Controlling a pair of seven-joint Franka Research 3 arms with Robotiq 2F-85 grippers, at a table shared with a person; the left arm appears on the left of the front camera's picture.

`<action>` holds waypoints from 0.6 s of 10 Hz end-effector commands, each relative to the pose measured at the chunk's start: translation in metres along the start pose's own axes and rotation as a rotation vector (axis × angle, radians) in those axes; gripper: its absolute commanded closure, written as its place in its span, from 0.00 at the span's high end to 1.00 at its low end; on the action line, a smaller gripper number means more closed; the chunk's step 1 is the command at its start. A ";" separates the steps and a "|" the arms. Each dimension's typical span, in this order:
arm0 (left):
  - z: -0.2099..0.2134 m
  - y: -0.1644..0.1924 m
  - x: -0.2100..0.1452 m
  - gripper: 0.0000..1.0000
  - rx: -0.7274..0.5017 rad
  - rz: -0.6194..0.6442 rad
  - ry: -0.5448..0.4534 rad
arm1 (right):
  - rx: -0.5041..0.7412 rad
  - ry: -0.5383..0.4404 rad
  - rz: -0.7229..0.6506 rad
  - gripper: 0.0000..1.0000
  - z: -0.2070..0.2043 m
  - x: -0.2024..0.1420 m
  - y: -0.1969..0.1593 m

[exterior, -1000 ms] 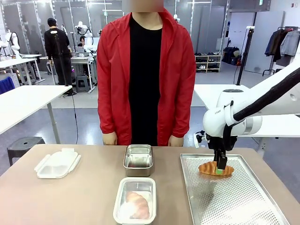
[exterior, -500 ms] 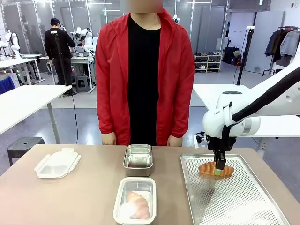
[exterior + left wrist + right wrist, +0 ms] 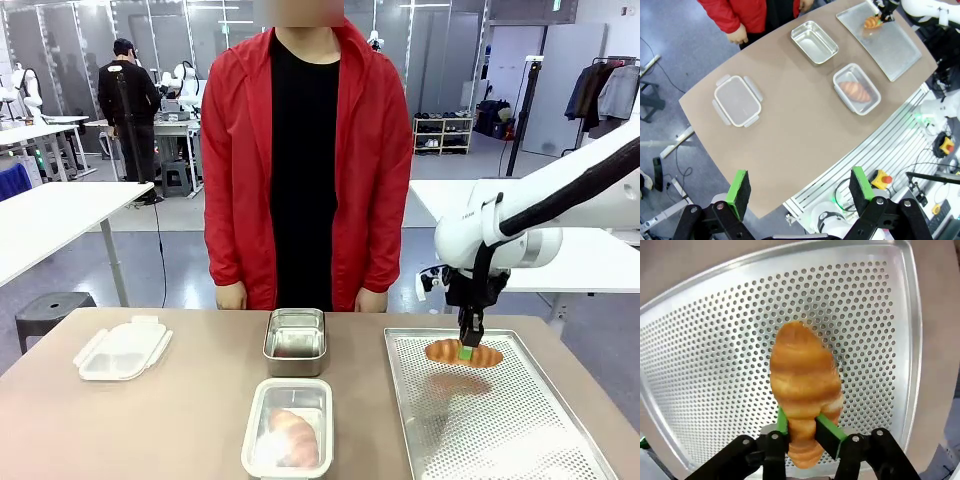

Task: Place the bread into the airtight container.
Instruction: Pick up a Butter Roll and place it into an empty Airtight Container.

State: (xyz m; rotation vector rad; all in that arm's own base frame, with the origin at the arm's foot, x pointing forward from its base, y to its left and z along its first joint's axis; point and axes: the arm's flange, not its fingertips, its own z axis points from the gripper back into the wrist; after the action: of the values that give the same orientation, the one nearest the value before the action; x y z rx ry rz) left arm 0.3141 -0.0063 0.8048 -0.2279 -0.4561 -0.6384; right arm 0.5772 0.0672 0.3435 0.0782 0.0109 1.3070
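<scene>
One bread [image 3: 442, 351] is pinched in the right tool [image 3: 467, 350] just above the holed tray [image 3: 520, 430], its long side lying left to right; the steel box [image 3: 295, 368] and the clear box [image 3: 287, 383] sit to its left; the left tool [image 3: 799, 182], spread wide, hangs far off.

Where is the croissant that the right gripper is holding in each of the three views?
Front view: croissant right of middle, in the right gripper, just above the perforated tray.
Left wrist view: croissant small, near the top right corner, over one end of the perforated tray.
Right wrist view: croissant in the centre, pinched between the green pads.
Shared landmark: the perforated tray, under the croissant in all three.
</scene>
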 end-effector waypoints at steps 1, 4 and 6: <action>0.002 -0.001 -0.002 1.00 -0.011 -0.009 0.003 | 0.019 -0.033 -0.014 0.03 0.020 0.001 0.001; 0.002 -0.001 -0.002 1.00 -0.011 -0.009 0.003 | -0.006 -0.032 -0.029 0.03 0.071 0.011 0.021; 0.002 -0.001 -0.002 1.00 -0.011 -0.009 0.003 | -0.053 -0.041 -0.014 0.03 0.107 0.050 0.045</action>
State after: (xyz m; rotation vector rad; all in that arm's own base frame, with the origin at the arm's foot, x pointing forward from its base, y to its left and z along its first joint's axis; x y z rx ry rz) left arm 0.3141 -0.0063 0.8048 -0.2279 -0.4561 -0.6384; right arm 0.5581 0.0975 0.4415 0.0720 -0.0511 1.3113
